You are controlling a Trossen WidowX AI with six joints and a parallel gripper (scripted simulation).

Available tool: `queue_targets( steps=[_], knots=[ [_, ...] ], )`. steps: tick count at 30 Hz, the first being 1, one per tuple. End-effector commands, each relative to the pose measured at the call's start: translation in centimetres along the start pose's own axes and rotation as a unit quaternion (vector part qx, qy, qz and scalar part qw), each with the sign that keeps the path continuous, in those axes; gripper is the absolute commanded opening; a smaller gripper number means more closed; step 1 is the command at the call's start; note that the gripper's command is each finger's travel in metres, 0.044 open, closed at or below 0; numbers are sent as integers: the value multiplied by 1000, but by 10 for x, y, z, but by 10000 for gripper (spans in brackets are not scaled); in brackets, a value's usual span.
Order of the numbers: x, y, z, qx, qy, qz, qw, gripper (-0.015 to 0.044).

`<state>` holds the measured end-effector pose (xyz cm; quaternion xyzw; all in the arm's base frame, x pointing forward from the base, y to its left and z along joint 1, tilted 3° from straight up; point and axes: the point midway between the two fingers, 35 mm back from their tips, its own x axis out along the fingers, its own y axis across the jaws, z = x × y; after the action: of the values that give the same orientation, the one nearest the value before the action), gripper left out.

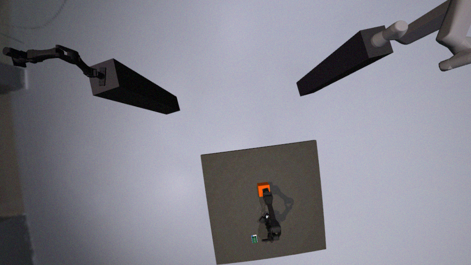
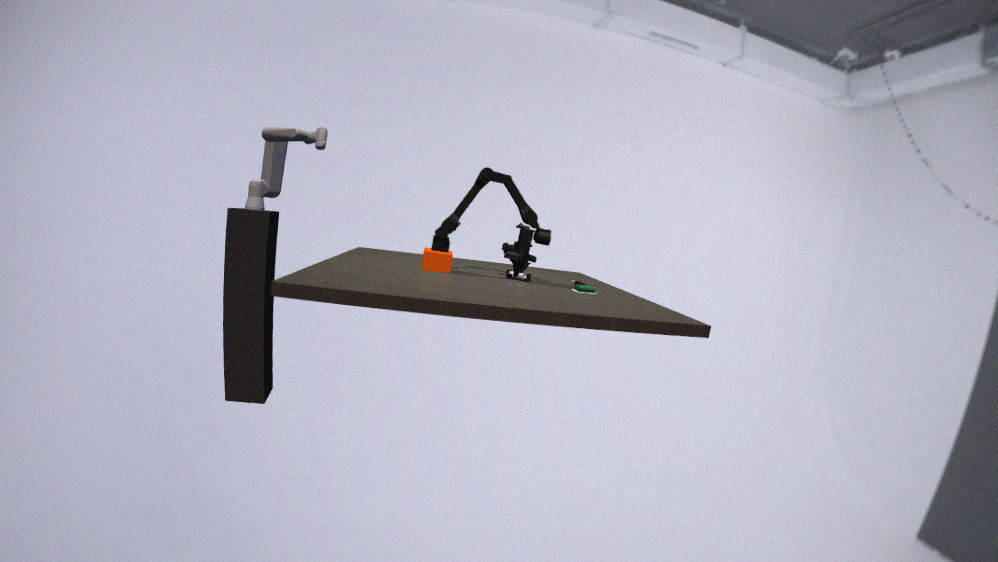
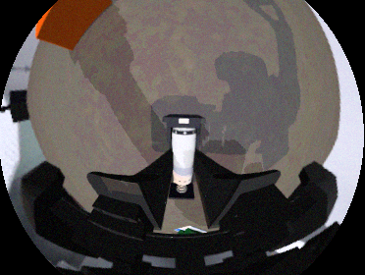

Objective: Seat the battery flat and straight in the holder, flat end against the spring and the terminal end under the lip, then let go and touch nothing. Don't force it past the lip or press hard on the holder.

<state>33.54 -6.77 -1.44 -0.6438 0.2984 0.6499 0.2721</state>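
Observation:
The white battery (image 3: 183, 153) (image 2: 518, 275) lies lengthwise in line with the black holder (image 3: 196, 121) (image 2: 527, 277), between its two end walls. In the wrist view its far end, with a dark band, is at the lipped wall; the terminal tip does not show. Its near end, with a pale peach band, is at the coiled spring (image 3: 182, 189). Whether it sits fully flat cannot be told. My gripper (image 3: 182, 151) (image 2: 518, 272) is shut on the battery, one black finger on each side, low over the holder. The fingers hide the holder's side walls.
A green object (image 1: 254, 238) (image 2: 584, 287) lies on a small white sheet on the table (image 1: 230, 184) (image 2: 335, 279), off beyond the gripper from the orange base block (image 1: 260, 189) (image 2: 437, 260). Two other arms stand on tall dark pillars away from the table.

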Motion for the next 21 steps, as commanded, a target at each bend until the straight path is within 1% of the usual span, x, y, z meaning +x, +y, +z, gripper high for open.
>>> queue_targets(
  steps=[1,2,6,16,21],
  knots=[
    [0,1,1,2,-1,0,1000,76],
    [0,1,1,2,-1,0,1000,76],
    [0,1,1,2,-1,0,1000,178],
    [-14,1,1,0,0,0,1000,178],
    [-15,1,1,0,0,0,1000,178]
  ],
)
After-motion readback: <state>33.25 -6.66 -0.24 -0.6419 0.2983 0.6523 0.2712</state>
